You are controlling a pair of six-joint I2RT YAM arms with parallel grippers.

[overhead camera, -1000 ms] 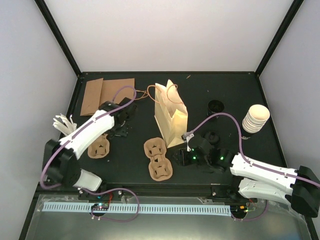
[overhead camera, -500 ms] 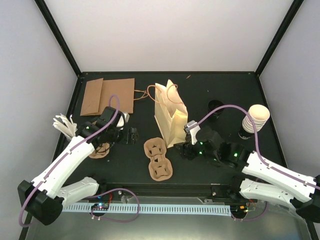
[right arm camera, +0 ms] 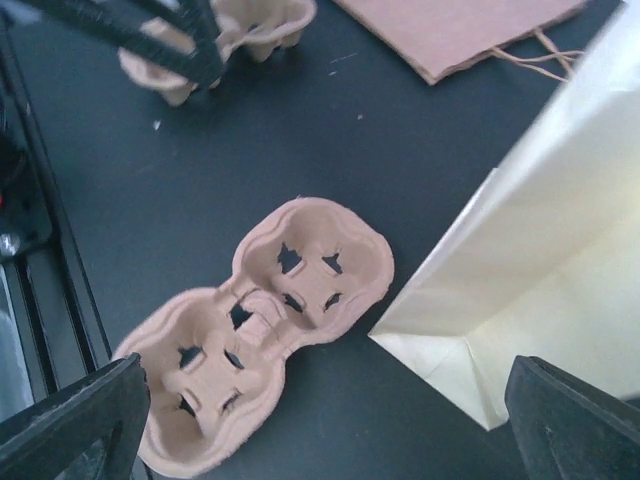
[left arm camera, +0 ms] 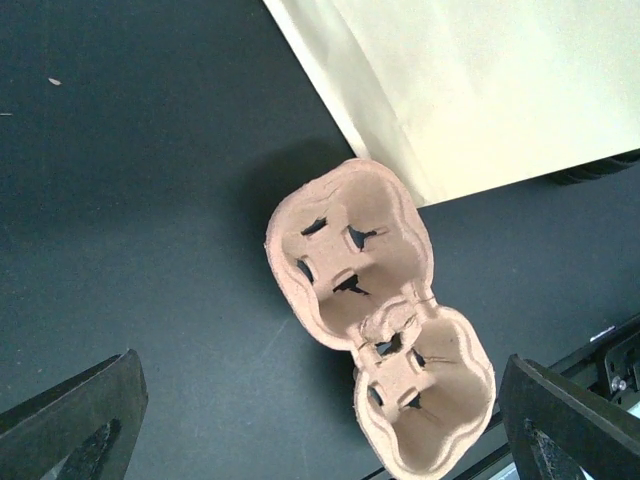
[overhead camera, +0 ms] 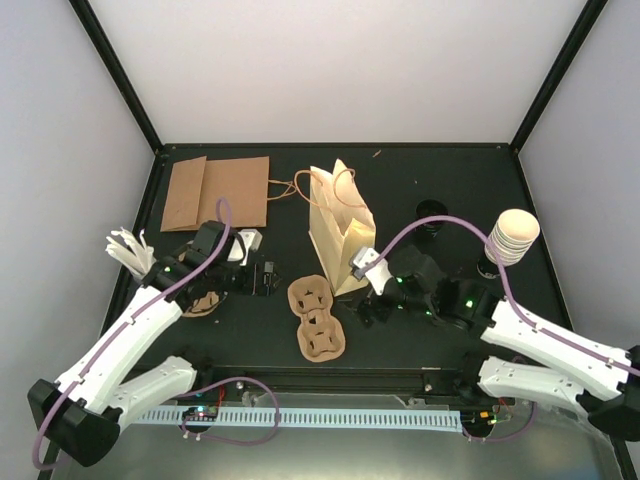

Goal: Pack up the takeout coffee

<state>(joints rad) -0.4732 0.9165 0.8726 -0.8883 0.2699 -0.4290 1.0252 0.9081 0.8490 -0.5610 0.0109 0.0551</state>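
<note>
The takeout coffee cups are a stack of cream-white paper cups [overhead camera: 512, 236] at the right of the table, far from both grippers. The cream paper bag [overhead camera: 340, 236] stands upright in the middle. A brown two-cup carrier [overhead camera: 316, 318] lies in front of it. My left gripper [overhead camera: 265, 277] is open and empty, just left of the carrier [left arm camera: 380, 320]. My right gripper [overhead camera: 365, 310] is open and empty, just right of the carrier [right arm camera: 260, 320], beside the bag's bottom corner [right arm camera: 540, 260]. No cup shows in either wrist view.
A flat brown paper bag [overhead camera: 215, 192] lies at the back left. A second carrier [overhead camera: 200, 298] lies under the left arm. Black lids [overhead camera: 432, 212] sit behind the right arm. White sticks [overhead camera: 125, 248] lie at the left edge.
My left gripper has moved a little right and nearer, towards the middle carrier. My right gripper has moved left towards the same carrier. Both stay open and empty.
</note>
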